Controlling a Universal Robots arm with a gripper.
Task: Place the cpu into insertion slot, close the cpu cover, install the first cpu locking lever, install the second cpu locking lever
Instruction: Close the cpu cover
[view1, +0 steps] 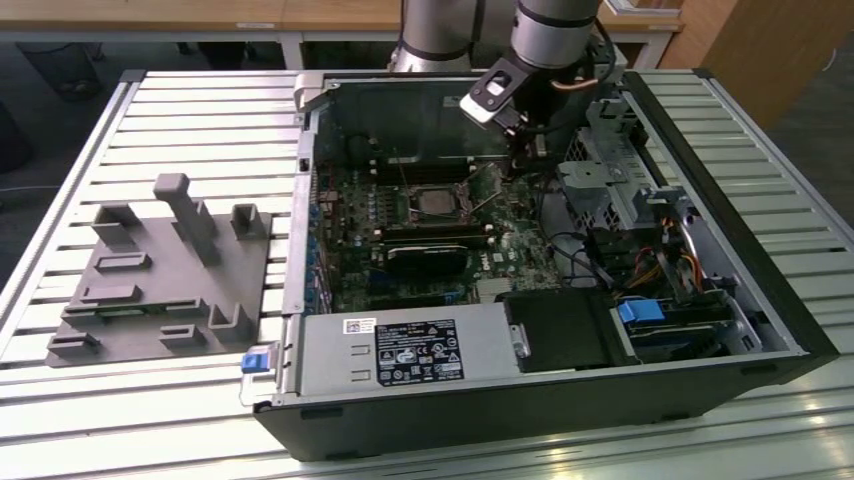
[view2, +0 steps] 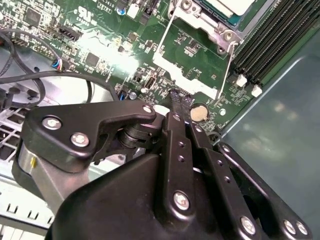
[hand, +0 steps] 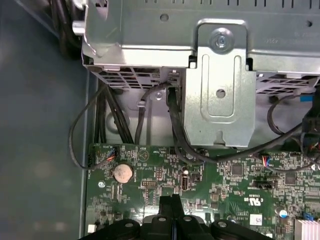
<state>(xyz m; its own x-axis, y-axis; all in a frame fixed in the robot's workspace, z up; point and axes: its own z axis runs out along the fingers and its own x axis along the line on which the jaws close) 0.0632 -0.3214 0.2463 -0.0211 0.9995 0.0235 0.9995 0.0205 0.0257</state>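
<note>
1. In the second wrist view the cpu (view2: 230, 5) is cut off by the picture's edge; one corner shows.
2. There the body of the gripper (view2: 179, 100) hides the motherboard (view2: 100, 45) beneath it.
3. In the first wrist view the fingers (hand: 166, 207) run off the edge.
4. In the exterior view the arm (view1: 554, 30) is cut off above.

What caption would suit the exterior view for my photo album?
Robot hand inside an open computer case, poised just beside the cpu on the motherboard.
</note>
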